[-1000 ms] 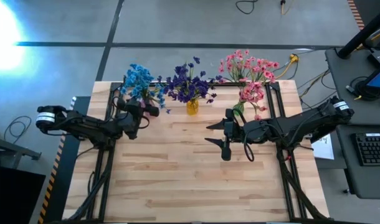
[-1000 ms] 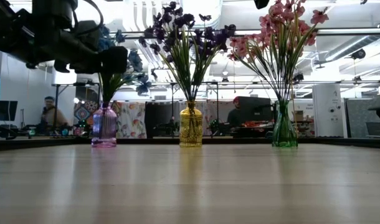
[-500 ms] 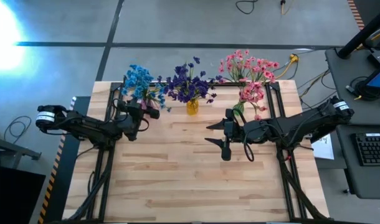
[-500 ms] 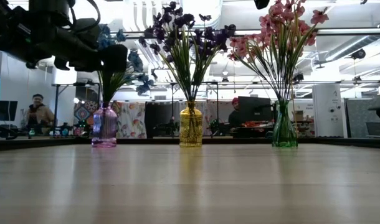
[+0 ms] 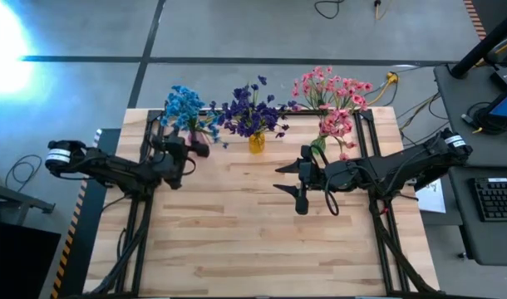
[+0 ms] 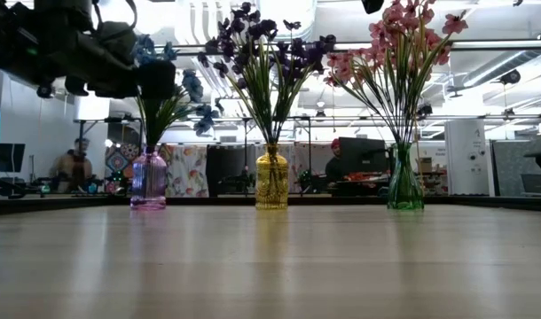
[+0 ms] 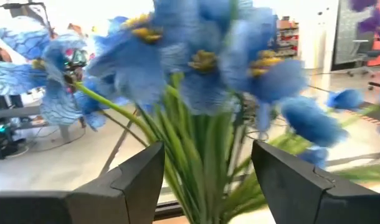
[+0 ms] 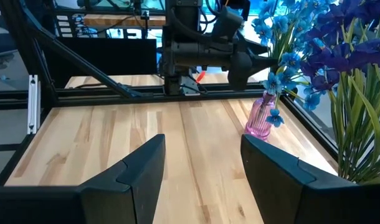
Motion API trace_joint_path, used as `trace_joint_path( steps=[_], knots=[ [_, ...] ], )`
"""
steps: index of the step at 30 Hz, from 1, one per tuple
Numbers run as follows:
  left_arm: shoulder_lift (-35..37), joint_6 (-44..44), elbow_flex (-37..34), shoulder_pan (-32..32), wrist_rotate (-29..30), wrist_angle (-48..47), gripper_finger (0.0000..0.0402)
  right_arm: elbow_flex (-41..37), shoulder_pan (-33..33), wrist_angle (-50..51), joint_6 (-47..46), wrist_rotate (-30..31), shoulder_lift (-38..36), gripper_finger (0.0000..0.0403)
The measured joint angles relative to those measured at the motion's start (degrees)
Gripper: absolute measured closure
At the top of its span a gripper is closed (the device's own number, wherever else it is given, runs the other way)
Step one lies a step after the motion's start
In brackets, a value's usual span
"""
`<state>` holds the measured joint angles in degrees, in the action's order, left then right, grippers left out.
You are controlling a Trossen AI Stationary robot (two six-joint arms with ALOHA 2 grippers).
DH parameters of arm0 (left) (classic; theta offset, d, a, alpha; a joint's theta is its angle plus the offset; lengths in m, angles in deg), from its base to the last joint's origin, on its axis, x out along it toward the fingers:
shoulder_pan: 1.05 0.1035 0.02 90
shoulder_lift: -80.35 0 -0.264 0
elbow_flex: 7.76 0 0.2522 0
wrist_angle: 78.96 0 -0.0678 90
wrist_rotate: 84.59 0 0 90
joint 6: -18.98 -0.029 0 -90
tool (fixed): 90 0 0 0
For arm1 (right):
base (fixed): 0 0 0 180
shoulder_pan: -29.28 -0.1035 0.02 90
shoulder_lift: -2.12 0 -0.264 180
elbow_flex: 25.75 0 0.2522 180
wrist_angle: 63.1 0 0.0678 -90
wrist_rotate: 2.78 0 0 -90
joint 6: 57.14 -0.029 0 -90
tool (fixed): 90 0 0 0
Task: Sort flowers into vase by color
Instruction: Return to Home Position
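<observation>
Three vases (image 6: pixel 271 182) hold flowers (image 6: pixel 253 35), one colour each.

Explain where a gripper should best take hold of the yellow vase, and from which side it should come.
Probably grip the yellow vase around its rounded body, below the narrow neck, coming level from the open table side. Its dark purple flowers fan wide overhead, blocking a drop from above; the violet vase and green vase flank it.

Wooden table (image 5: pixel 262 232); keyboard (image 5: pixel 496 199) on side desk (image 5: pixel 457 100); person (image 6: pixel 73 164) in room behind.
</observation>
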<state>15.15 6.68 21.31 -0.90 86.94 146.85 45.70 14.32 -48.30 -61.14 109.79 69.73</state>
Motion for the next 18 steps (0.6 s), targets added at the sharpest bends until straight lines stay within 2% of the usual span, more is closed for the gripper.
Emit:
trace_joint_path(
  steps=[4, 9, 18],
  knots=[
    [-0.01, -0.68, 0.02, -2.11, 1.1, 0.0, 0.0173, 0.0, 0.0, 0.0, 0.07, 0.01, 0.0, 0.0199],
    [0.1, -0.72, 0.02, -5.34, 6.96, 0.09, 0.0173, 0.0, 0.0, 0.0, -0.06, 0.01, 0.0, 0.0199],
    [0.23, -3.9, 0.02, -12.24, 8.56, 1.11, 0.0173, 0.0, 0.0, 0.0, -0.5, 0.04, -0.01, 0.0199]
  ],
)
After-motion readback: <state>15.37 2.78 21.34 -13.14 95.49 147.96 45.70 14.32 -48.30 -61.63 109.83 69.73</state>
